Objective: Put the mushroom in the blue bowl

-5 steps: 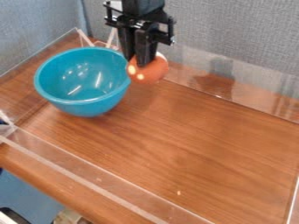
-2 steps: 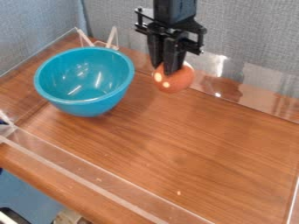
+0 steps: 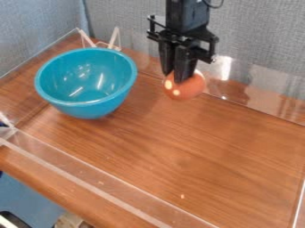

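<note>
The mushroom point(image 3: 186, 85), a small rounded reddish-orange piece, hangs at the tips of my black gripper point(image 3: 181, 78), which points straight down and is shut on it, just above the wooden table toward the back. The blue bowl point(image 3: 84, 82), large, glossy and teal, stands on the table to the left of the gripper, a clear gap between its rim and the mushroom. Inside the bowl I see nothing. The mushroom's stem is hidden by the fingers.
The wooden table point(image 3: 179, 142) is fenced by low clear plastic walls point(image 3: 71, 169) along the front and sides. A grey fabric panel point(image 3: 262, 36) stands close behind the gripper.
My gripper has carried the mushroom to the right, away from the bowl's rim, and slightly lower. The bowl has not moved.
</note>
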`<state>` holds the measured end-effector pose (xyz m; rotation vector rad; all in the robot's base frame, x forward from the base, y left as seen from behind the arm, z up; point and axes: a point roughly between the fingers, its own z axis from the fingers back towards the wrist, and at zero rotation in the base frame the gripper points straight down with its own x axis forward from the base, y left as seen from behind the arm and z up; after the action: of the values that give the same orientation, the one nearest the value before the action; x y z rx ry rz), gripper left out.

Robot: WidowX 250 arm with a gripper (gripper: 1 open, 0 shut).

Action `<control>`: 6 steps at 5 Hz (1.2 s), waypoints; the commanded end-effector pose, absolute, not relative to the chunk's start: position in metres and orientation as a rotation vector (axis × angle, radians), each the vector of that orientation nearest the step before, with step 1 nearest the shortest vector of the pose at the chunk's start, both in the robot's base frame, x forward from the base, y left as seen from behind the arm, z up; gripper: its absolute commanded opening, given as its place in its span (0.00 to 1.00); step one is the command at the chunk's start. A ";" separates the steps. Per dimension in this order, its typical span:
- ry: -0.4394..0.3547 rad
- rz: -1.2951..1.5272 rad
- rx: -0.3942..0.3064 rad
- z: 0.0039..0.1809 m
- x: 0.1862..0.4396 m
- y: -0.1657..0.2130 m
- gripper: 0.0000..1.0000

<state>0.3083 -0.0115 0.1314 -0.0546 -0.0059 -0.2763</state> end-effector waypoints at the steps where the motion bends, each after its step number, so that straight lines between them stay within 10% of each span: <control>1: -0.039 -0.278 -0.044 0.138 0.312 -0.004 0.00; 6: 0.014 -0.135 -0.001 0.139 0.297 0.085 0.00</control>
<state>0.2909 0.0837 0.1228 -0.0231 0.0684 -0.1353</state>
